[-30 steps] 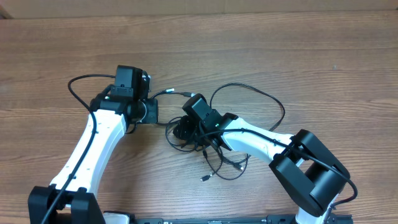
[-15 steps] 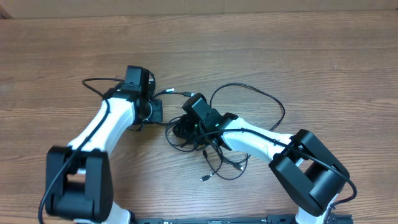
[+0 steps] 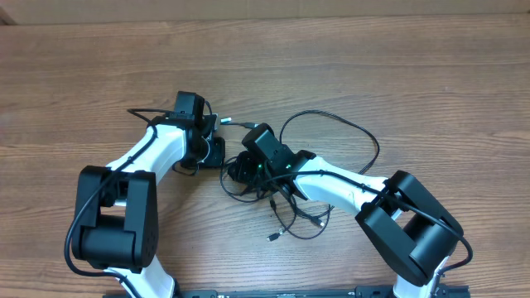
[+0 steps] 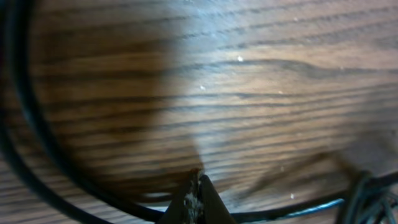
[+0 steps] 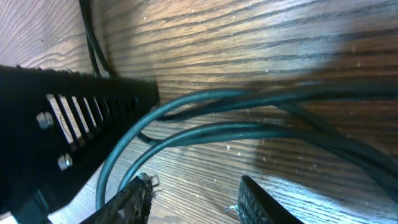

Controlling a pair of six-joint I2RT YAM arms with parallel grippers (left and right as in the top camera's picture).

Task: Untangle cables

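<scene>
The cables (image 3: 286, 207) lie as thin black cords in a tangle at the table's middle, with a wide loop (image 3: 348, 128) reaching back right and a silver-tipped plug (image 3: 228, 122) at the back left. My left gripper (image 3: 214, 151) sits just left of the tangle. In the left wrist view it (image 4: 196, 186) is shut, tips pressed together, and a cable (image 4: 37, 143) curves past behind them. My right gripper (image 3: 240, 171) rests low over the tangle's left side. It (image 5: 194, 199) is open with bare wood between its fingers, and cables (image 5: 249, 99) run just ahead of the tips.
A black slotted part of the left arm (image 5: 62, 124) fills the left of the right wrist view, close to the right fingers. The left arm's own thicker wire (image 3: 137, 112) loops out at the back left. Both arm bases stand at the front edge.
The left arm has swung right and folded in, bringing its shut gripper up against the tangle's left side. The right arm and the cables have stayed put.
</scene>
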